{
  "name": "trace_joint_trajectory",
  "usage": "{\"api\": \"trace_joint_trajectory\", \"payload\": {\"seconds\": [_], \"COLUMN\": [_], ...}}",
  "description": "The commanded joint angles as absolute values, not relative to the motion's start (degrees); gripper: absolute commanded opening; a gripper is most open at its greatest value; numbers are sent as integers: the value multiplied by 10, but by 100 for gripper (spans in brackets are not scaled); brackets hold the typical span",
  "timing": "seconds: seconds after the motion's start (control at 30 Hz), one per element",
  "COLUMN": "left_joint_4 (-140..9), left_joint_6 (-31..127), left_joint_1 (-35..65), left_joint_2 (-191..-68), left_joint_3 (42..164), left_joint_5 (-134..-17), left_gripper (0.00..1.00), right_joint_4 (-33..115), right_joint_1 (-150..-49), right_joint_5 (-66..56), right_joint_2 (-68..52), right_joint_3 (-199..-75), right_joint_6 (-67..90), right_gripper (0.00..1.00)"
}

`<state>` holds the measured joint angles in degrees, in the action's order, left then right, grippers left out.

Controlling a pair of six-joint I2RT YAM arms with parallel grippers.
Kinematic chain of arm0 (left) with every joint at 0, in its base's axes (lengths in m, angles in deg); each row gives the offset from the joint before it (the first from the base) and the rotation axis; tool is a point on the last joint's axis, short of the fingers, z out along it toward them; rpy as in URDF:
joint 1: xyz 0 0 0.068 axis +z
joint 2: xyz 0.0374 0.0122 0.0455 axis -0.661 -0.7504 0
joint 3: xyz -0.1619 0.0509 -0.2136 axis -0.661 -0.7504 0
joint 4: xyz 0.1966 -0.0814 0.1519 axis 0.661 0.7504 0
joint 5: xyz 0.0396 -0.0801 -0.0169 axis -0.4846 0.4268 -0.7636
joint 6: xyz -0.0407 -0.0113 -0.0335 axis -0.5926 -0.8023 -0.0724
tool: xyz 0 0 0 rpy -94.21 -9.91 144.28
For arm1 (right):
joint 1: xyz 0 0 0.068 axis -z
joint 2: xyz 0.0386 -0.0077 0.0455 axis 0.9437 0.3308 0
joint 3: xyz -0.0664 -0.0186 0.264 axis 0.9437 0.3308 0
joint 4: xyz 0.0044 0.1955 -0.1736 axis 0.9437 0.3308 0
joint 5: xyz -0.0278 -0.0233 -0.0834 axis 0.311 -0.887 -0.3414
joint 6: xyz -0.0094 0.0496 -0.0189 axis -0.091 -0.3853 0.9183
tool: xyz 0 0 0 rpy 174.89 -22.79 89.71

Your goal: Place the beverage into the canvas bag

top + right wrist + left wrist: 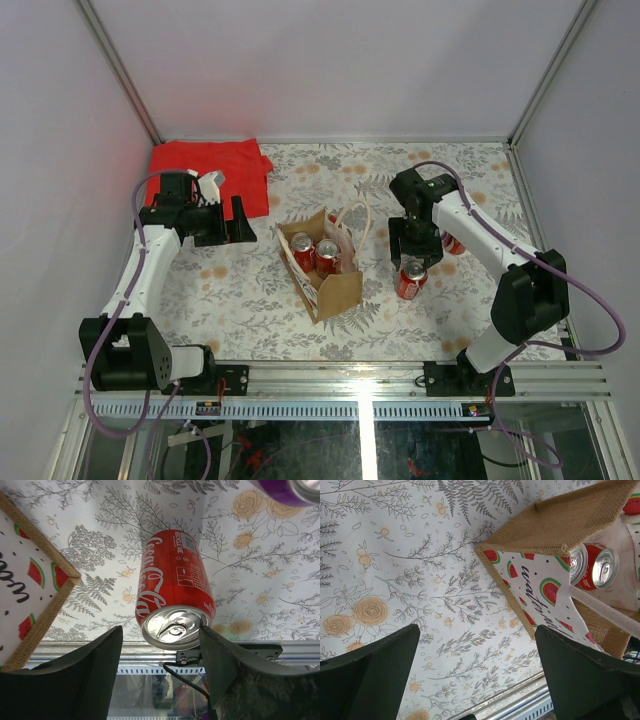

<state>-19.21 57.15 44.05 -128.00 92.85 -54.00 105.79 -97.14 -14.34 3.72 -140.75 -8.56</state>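
Bearing the canvas bag (pixel 341 294), a floral tablecloth (pixel 240 305) meets seemingly lilac walls (pixel 330 60).

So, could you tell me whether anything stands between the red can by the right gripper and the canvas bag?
Nothing visible does: only bare tablecloth lies between the red can and the canvas bag, whose top is open.

Red can (pixel 411 281) upright, right of open canvas bag (pixel 338 292).
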Motion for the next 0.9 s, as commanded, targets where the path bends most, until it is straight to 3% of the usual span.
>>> {"api": "trace_joint_trajectory", "payload": {"seconds": [0.0, 0.33, 0.57, 0.67, 0.73, 0.87], "left_joint_4": [-186, -187, -187, -187, -186, -187], "left_joint_6": [577, 577, 577, 575, 574, 574], "left_joint_1": [444, 444, 444, 444, 444, 445], "left_joint_2": [-1277, -1273, -1273, -1275, -1277, -1278], "left_joint_3": [925, 925, 923, 926, 928, 930], "left_joint_5": [-532, -533, -532, -532, -530, -530], "left_gripper": [100, 100, 100, 100, 100, 100], "right_joint_4": [1053, 1041, 1071, 1079, 1074, 1018], "right_joint_1": [-970, -971, -971, -971, -971, -964], "right_joint_5": [-149, -145, -164, -193, -207, -209], "right_joint_2": [28, 27, 9, 5, -2, -36], "right_joint_3": [-1393, -1375, -1463, -1481, -1478, -1434], "right_joint_6": [-83, -85, -90, -77, -67, -54], "right_gripper": [69, 69, 68, 80, 99, 99]}}
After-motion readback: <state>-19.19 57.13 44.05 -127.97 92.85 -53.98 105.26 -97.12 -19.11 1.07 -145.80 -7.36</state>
